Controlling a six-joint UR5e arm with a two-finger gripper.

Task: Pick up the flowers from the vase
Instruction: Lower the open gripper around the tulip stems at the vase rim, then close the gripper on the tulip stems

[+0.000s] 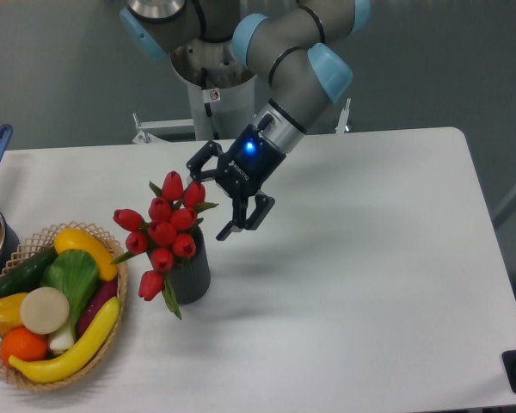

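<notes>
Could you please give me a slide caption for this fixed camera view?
Open tool beside the red flowers standing in the grey vase.

- The flowers (167, 225): a bunch of red tulip buds, about nine, with green leaves among them. They stand in the vase, well left of the table's middle, the heads spread above the rim. One bud droops over the rim at about 7 o'clock, beside a leaf that hangs down the vase's front. The topmost buds point toward 12 and 1 o'clock.
- The vase (192, 274): a short dark grey cylinder with ribbed sides, upright on the white table. The blooms hide its mouth.
</notes>
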